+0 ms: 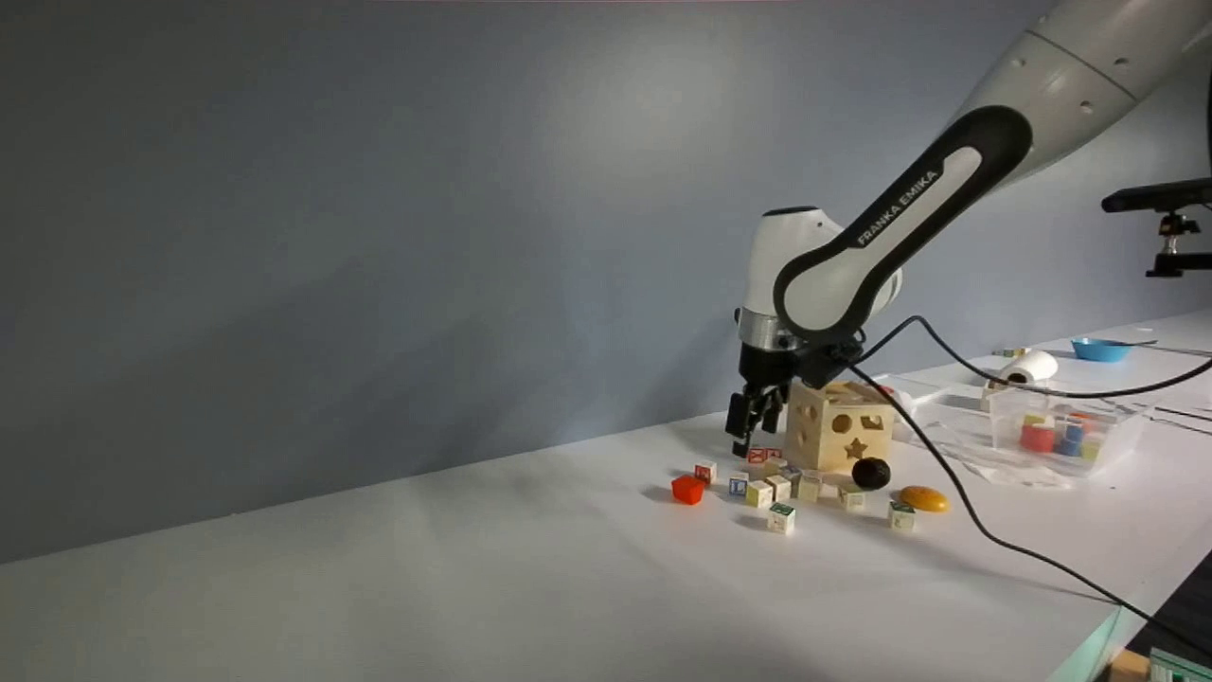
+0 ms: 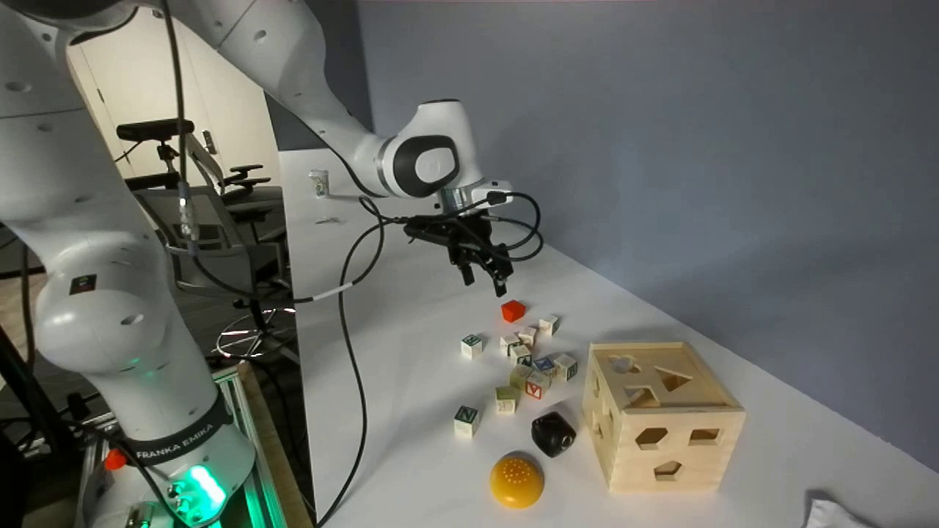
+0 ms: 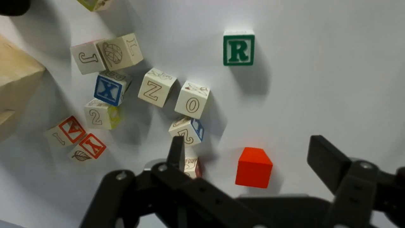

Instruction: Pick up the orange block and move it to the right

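The orange block [image 3: 253, 169], a small orange-red block, lies on the white table. It shows in both exterior views [image 1: 688, 489] [image 2: 513, 311] at the edge of a group of small letter blocks. My gripper [image 3: 246, 144] is open and empty, with its two fingers wide apart. In the wrist view the orange block appears between the fingers, touching neither. In both exterior views the gripper [image 1: 756, 436] [image 2: 485, 286] is above the table, pointing down, apart from the orange block.
Several pale letter blocks [image 3: 191, 99] lie beside the orange block; one [image 3: 190, 166] is partly hidden behind a finger. A pale wooden cube with holes [image 2: 664, 418], a black piece [image 2: 553, 434] and a yellow dome [image 2: 516, 482] stand farther off. A cable [image 1: 947, 474] hangs across the table.
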